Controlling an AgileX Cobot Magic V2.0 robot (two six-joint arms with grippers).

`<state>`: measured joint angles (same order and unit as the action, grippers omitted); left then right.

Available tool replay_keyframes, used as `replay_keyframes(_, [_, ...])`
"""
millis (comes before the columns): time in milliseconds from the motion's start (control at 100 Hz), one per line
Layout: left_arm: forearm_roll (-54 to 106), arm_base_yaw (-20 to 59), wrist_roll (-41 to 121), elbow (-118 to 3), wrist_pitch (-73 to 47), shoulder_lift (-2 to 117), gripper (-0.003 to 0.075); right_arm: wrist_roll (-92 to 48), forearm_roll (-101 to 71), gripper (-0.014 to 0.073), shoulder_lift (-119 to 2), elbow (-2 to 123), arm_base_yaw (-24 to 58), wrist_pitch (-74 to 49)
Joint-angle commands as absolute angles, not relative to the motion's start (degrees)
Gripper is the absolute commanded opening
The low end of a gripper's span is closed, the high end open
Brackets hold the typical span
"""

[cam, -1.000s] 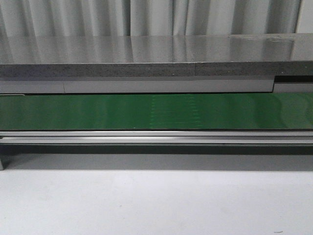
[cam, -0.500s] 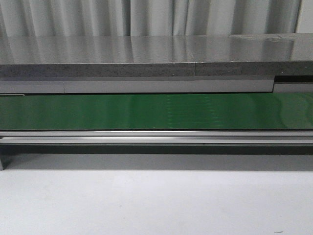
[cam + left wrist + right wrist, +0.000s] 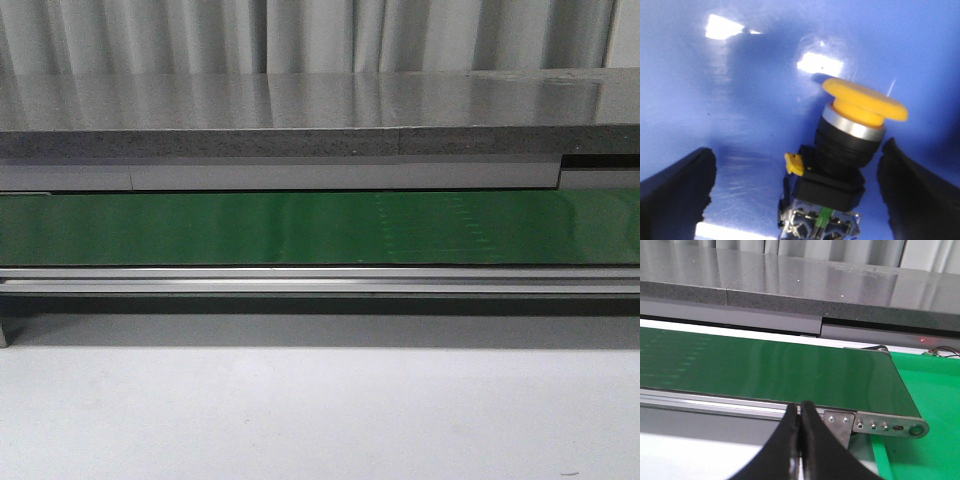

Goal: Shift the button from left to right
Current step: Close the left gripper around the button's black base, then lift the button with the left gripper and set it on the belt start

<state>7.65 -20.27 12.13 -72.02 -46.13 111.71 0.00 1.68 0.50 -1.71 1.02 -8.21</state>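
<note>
- The button (image 3: 847, 155) is sitting on a glossy blue surface (image 3: 740, 100), and only the left wrist view is showing it; neither the front view nor the right wrist view is taking it in.
- The left claw (image 3: 795, 200) is hanging over it with its jaws wide apart, one dark finger (image 3: 675, 192) on one side and the other finger (image 3: 917, 195) on the other, neither seeming to be touching the button.
- The button is lying between those fingers but off centre, nearer one finger than the other, with clear blue surface showing between it and the far finger.
- Its long axis is leaning: the yellow head (image 3: 865, 100) is pointing away from the claw and tilting toward the nearer finger, while the black body (image 3: 832, 185) and pale terminals (image 3: 820, 225) are sitting close in toward the wrist.
- By my reading, the left arm is the nearer one, so the grasp is falling to it; closing across the black body below the head looks like the surest hold.
- I cannot tell where on the blue surface the button is standing, since no edge or corner is showing.
- The right claw (image 3: 800, 440) is waiting with its jaws pressed together and holding nothing, near the front rail of the green belt (image 3: 765, 370) by the belt's end roller.
- In the front view the belt (image 3: 320, 228) is carrying nothing, and neither arm is appearing there.
</note>
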Motion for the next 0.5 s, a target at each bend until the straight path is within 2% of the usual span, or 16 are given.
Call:
replay_keyframes(0, [8.73,-20.2,12.24,-73.66,-45.44,109.33,0.0513,0.0,2.16,-0.0068,1.47,-1.31,1.02,-3.2])
replay_keyframes(300, [8.73,-20.2,12.24,-73.66,-46.62,109.33,0.0217,0.0,2.16,-0.0068,1.47,-1.31,1.02,-3.2])
replay_keyframes(490, [8.73,-20.2,12.24,-73.82,-47.7,109.2,0.0106,0.0,2.16,-0.0068,1.47,-1.31,1.02,-3.2])
